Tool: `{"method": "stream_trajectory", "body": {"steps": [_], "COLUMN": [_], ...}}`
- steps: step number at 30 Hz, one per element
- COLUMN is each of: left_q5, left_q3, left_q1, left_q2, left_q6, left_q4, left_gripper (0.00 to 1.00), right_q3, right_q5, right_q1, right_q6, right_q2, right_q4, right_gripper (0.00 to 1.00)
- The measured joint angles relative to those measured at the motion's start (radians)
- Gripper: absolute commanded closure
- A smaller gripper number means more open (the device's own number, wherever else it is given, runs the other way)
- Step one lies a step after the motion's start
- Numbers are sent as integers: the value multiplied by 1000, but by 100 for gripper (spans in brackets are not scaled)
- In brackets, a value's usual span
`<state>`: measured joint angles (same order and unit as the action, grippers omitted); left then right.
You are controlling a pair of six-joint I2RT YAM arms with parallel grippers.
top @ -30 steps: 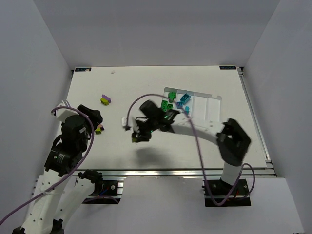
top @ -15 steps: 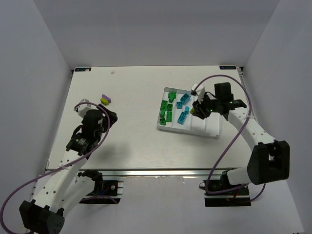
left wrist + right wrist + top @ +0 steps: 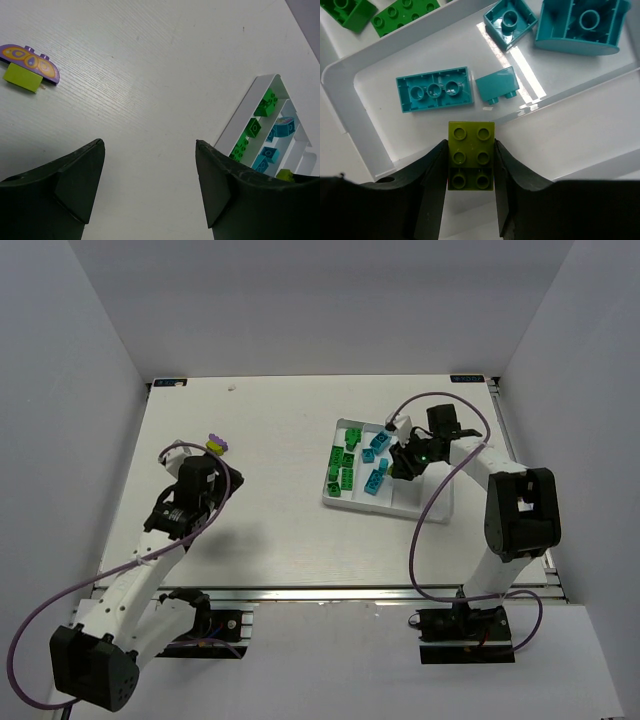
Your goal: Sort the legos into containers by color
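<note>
My right gripper [image 3: 470, 165] is shut on a lime yellow-green lego [image 3: 471, 155] and holds it over the white tray [image 3: 435, 502], above the compartment beside the cyan one. Several cyan legos [image 3: 434, 90] lie in that neighbouring compartment, and dark green legos [image 3: 342, 475] fill the leftmost one. In the top view the right gripper [image 3: 404, 464] is over the tray's middle. My left gripper [image 3: 150, 165] is open and empty above bare table. A purple lego [image 3: 29, 61] with a lime piece against it lies far left; it also shows in the top view [image 3: 216, 445].
The tray [image 3: 260, 95] shows at the right of the left wrist view. White walls enclose the table [image 3: 280, 510] on three sides. The arm bases stand at the near edge.
My right arm has swung from the table's middle to the tray carrying the lime lego, then shifted slightly left over it. My left arm has moved right and lower.
</note>
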<state>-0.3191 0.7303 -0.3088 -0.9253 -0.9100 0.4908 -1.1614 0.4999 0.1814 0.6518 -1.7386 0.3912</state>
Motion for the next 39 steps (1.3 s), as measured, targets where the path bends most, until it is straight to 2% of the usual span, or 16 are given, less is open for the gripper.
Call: {"method": "stream_trajectory", "body": {"steps": [4, 7, 12, 13, 14, 16, 17, 19, 22, 27, 31, 34, 39], "left_q5": [-4, -8, 1, 14, 24, 59, 80, 114, 158, 200, 218, 217, 200], "left_q3": [-3, -8, -17, -17, -17, -17, -17, -17, -17, -9, 11, 41, 119], "left_q1": [13, 21, 73, 95, 117, 171, 204, 262, 343, 419, 431, 431, 431], "left_q2": [37, 54, 34, 21, 3, -32, -48, -79, -111, -175, -248, -310, -436], "left_q6": [-6, -10, -7, -5, -2, 7, 11, 16, 19, 21, 42, 85, 173], "left_q4": [6, 11, 33, 33, 33, 33, 31, 31, 28, 23, 14, 13, 36], "left_gripper": [17, 16, 15, 15, 15, 15, 15, 15, 15, 17, 18, 19, 19], "right_q3": [-29, -42, -47, -47, -47, -48, -48, -50, -58, -60, -60, -59, -15], "right_q5": [0, -4, -19, -23, -27, -32, -34, -33, -26, 12, 45, 85, 163], "right_q1": [-22, -45, -72, -75, -76, -76, -76, -76, -76, -77, -77, -78, -80], "right_q6": [0, -1, 5, 8, 10, 13, 13, 16, 26, 39, 37, 38, 31], "right_q2": [-9, -10, -23, -29, -36, -49, -51, -51, -44, 35, 121, 145, 171], "right_q4": [-6, -20, -31, -32, -33, -34, -33, -33, -33, -24, -32, -32, -33], "right_gripper": [85, 80, 52, 47, 36, 24, 22, 11, 11, 11, 11, 18, 22]}}
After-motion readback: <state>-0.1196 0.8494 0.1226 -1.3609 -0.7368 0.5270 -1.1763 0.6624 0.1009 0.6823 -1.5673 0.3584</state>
